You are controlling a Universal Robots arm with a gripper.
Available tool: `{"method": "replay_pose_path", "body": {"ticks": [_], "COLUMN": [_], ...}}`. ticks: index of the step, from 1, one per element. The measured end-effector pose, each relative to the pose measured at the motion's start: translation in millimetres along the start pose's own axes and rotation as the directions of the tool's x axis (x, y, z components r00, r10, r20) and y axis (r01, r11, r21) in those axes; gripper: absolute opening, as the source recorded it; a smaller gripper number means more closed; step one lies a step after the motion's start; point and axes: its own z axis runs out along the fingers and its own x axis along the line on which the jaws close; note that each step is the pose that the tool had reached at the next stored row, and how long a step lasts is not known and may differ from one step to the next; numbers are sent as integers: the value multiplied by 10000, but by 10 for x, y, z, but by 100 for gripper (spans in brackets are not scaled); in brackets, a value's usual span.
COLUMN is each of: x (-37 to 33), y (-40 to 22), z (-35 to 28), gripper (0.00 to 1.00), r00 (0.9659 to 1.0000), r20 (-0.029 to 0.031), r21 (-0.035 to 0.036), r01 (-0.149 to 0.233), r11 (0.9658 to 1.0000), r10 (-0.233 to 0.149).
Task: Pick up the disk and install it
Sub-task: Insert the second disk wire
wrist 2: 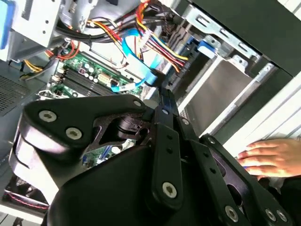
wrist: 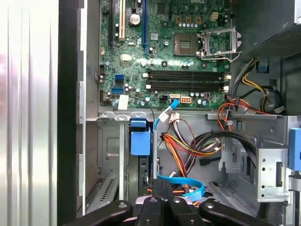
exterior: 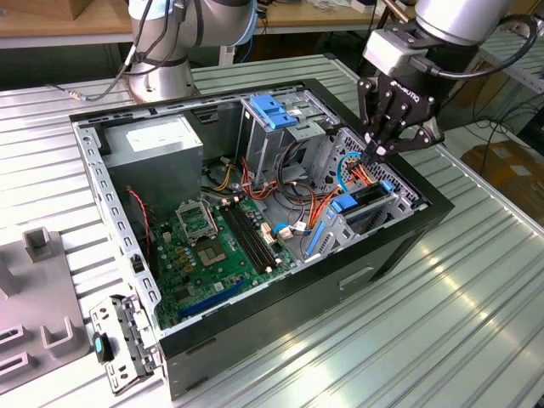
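From my seat, the black two-finger gripper (exterior: 374, 155) hangs over the drive cage at the exterior view's right end of the open black computer case (exterior: 255, 316). Its fingertips are drawn together, and I see nothing pinched between them. The flat silver-metal hard disk with blue plastic side rails (exterior: 371, 197) stands on edge in that cage, just below the fingertips. In the second wrist view its bare metal face (wrist 2: 225, 92) lies along the case wall. I judge it slotted in, though I cannot tell whether it is fully home.

My main worry is the wiring. The bundle of orange, red and yellow wires (exterior: 357, 174) and the flat blue ribbon cable (wrist: 181, 181) run right beside the fingertips. Any sideways drift could hook a loop and drag a plug loose.

If I press down while a rail sits crooked, the disk could jam or tilt in the cage. A slip off its thin top edge would send the fingertips toward the green motherboard (exterior: 204, 246).

A person's hand (wrist 2: 270, 157) rests on the ribbed metal desk (exterior: 442, 340) just outside the case, so an abrupt swing outward risks contact.
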Motion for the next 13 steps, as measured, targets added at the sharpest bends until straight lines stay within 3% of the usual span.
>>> {"method": "replay_pose_path", "body": {"ticks": [2, 3, 7, 9, 11, 12, 13], "x": [-128, -168, -195, -212, -230, -252, -267], "y": [-20, -29, -29, -35, -49, -64, -76], "z": [-7, -9, -109, -119, -116, -106, -96], "gripper": [11, 11, 11, 11, 11, 11, 11], "r00": [10000, 10000, 9999, 9998, 9990, 9981, 9974], "r20": [-20, -63, -129, -201, -455, -620, -717], "r21": [-55, -102, -204, -239, -249, -250, -250], "r01": [-1, -2, -5, -6, -16, -21, -23], "r11": [10000, 9999, 9998, 9997, 9997, 9997, 9997], "r10": [1, 1, 2, 1, 4, 6, 5]}}
